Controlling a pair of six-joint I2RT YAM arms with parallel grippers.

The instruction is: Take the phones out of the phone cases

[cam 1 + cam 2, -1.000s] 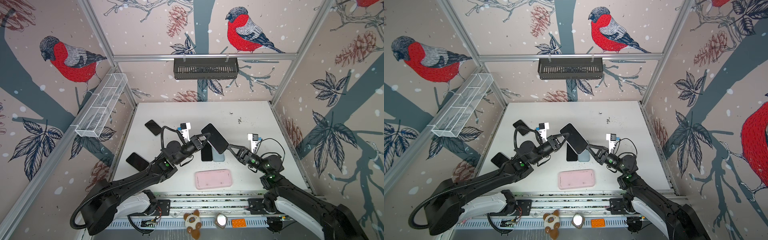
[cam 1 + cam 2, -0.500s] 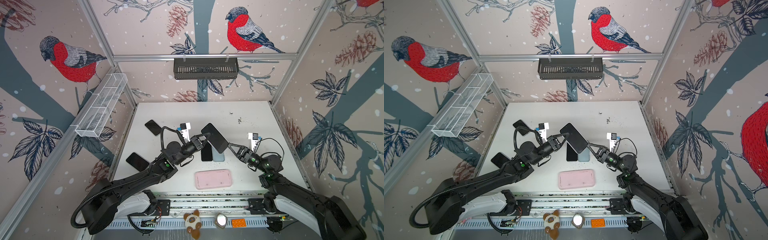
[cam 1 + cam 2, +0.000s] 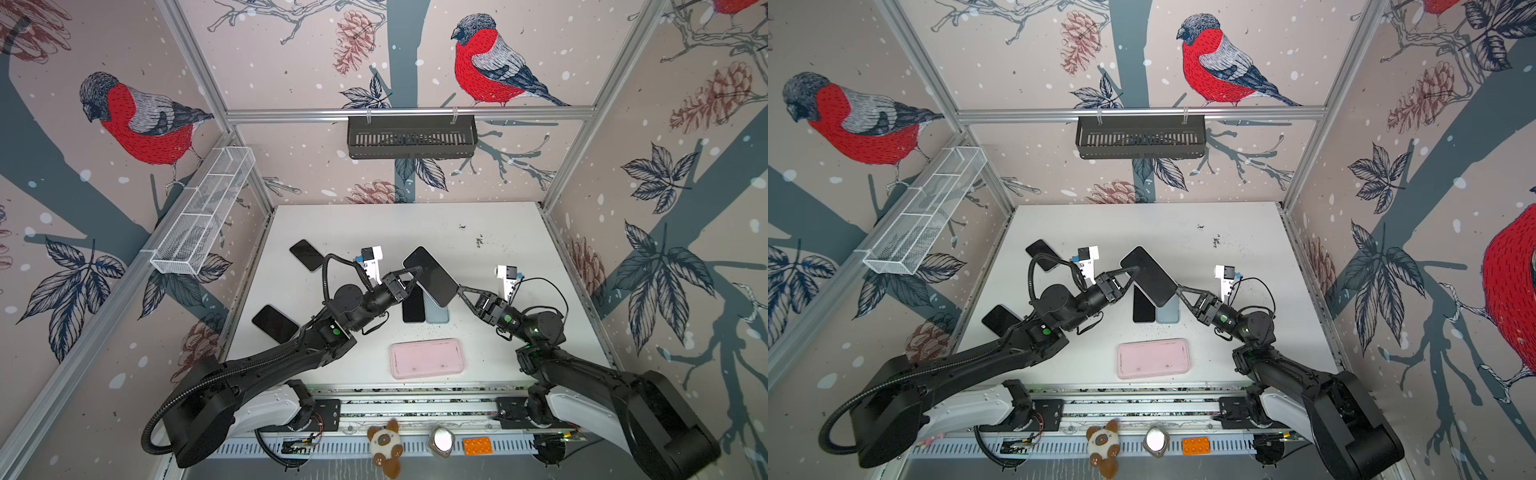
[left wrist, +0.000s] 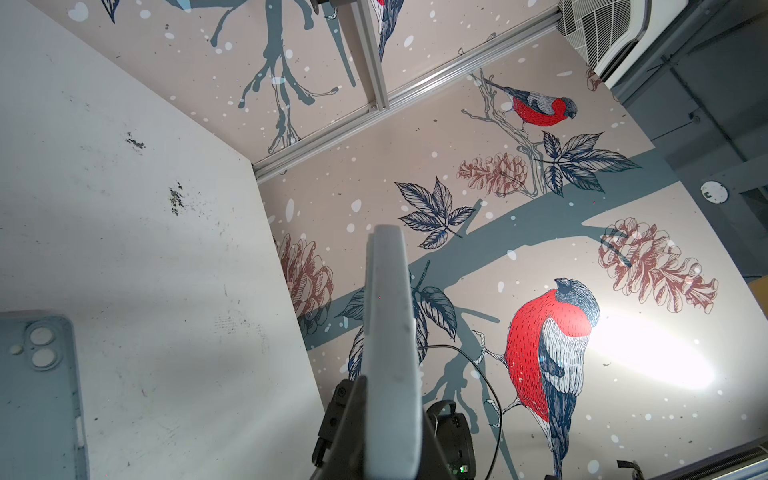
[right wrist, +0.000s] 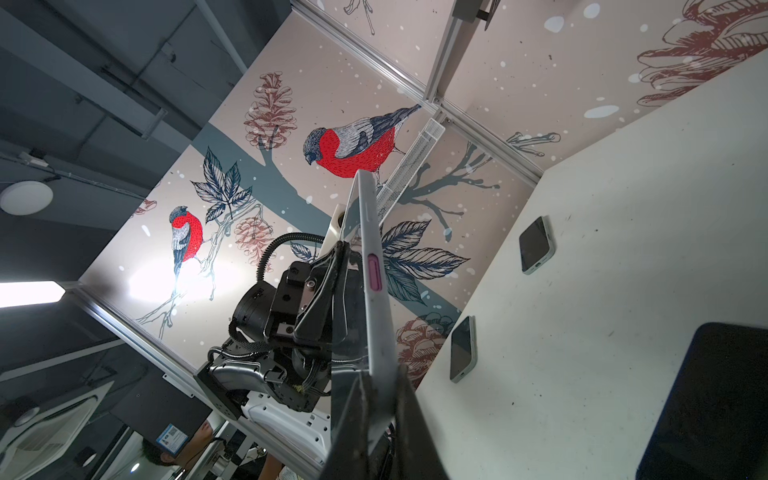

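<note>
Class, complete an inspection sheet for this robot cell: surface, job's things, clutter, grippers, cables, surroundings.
Surface: white table, dark specks.
Job's things: cased phone, tilted, held clear of the table.
Clutter: pink case; black phone beside light blue phone; far dark phone and near dark phone at left.
Grippers: left gripper and right gripper both shut on the cased phone, opposite sides.
Cables: black hose on left arm; thin cable looping at right wrist.
Surroundings: bird-print walls, black basket, white wire basket.
</note>
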